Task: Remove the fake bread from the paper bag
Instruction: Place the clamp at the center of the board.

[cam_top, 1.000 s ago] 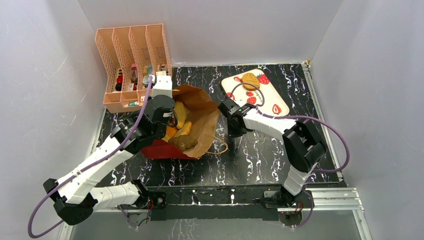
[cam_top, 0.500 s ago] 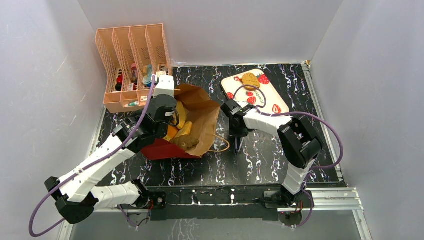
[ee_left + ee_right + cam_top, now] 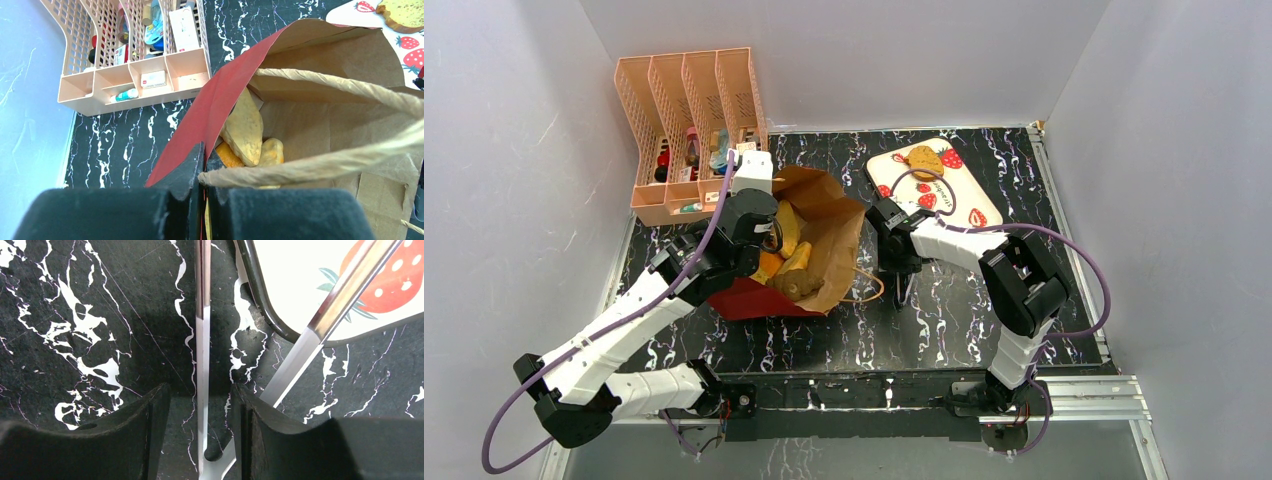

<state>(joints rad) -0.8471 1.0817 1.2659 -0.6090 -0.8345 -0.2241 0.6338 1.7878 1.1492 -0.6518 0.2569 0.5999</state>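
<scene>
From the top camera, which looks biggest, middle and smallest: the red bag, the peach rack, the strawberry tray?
1 and 2. peach rack and paper bag: they look about alike and the bag is partly covered, so it's a tie.
3. strawberry tray: smallest.

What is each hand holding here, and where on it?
The left hand pinches the paper bag by its red rim, beside a cord handle. The right hand has metal tongs between its parted fingers; whether they are gripped cannot be told.
</scene>
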